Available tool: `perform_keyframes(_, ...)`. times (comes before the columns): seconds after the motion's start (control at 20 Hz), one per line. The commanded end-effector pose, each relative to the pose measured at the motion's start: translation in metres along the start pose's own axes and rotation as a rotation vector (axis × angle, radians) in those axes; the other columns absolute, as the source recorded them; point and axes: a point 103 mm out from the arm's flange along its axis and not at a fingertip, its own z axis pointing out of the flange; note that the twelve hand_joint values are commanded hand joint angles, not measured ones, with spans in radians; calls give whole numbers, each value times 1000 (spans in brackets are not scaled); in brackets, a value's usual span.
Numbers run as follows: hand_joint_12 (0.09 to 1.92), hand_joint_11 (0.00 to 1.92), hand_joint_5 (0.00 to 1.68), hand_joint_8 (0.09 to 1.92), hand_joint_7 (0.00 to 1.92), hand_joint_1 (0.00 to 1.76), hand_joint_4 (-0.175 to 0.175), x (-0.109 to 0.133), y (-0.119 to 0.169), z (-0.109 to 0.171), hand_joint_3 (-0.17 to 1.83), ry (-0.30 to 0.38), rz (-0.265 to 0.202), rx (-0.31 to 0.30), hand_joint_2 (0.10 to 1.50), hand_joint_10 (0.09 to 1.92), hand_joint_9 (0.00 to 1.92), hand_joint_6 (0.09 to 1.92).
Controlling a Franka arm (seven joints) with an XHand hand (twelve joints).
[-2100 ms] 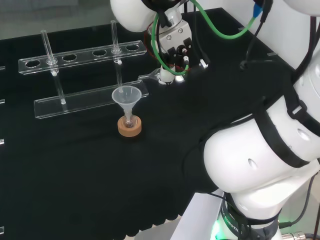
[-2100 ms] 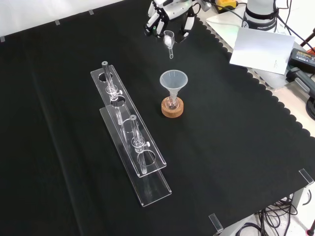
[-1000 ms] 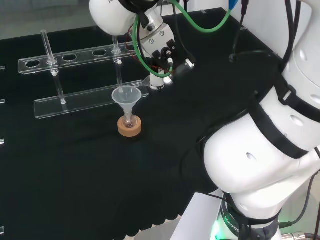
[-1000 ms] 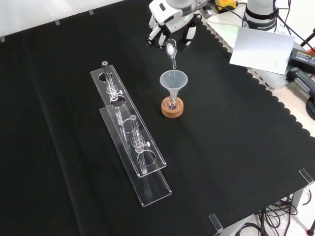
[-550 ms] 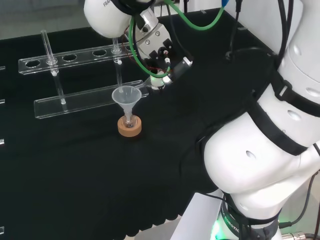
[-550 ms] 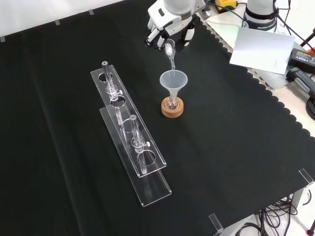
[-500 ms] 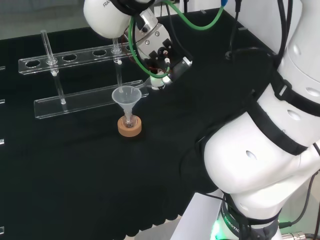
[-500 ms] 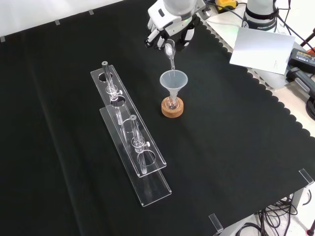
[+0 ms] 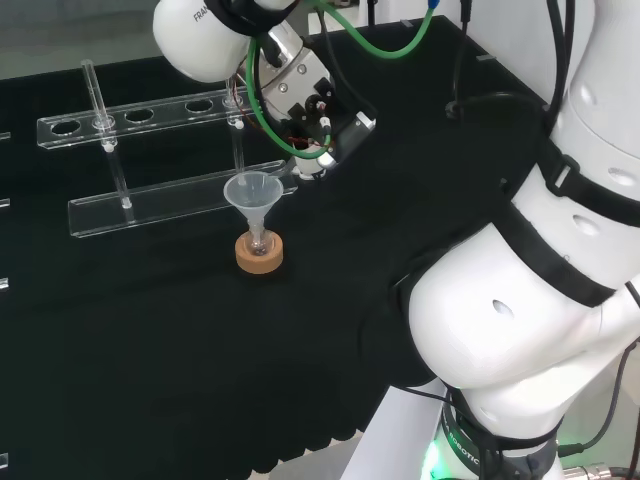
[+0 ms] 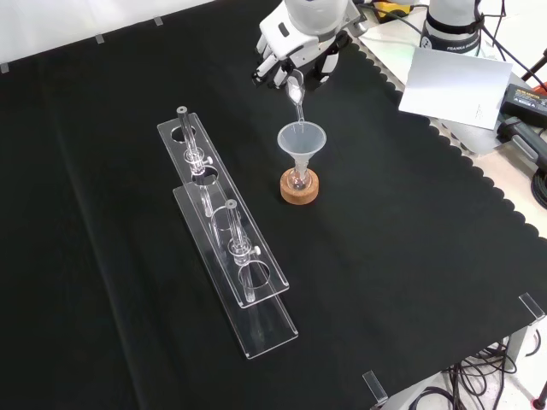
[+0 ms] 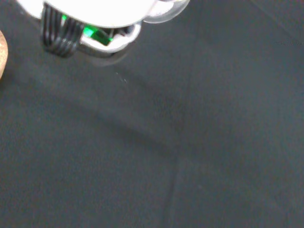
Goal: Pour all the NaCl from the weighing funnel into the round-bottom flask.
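At the top centre of the front view, the hand's fingers pinch the weighing funnel, its spout slanting down over a clear funnel. That funnel sits in what seems a small round-bottom flask on a cork ring, mid-frame.

1. We see a desk covered in black cloth, its scalloped hem running along the right side in the front view.
2. We find a clear acrylic test-tube rack of two long tiers left of centre in the front view; the upper tier has round holes.
3. We note thin clear glass tubes standing upright in that rack.
4. We spot a white sheet of paper off the cloth at the front view's upper right.
5. We see small clear clips at the cloth's near edge.
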Motion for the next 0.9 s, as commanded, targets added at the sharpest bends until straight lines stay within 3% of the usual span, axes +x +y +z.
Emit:
perform_keyframes(0.05, 864, 1075, 1433, 675, 624, 1150, 175, 2, 1, -4, 510, -20, 2, 4, 683, 186, 1171, 307)
perform_keyframes(0.9, 860, 1075, 1434, 676, 620, 1150, 175, 4, 4, -8, 511, -91, 1, 9, 683, 178, 1174, 307)
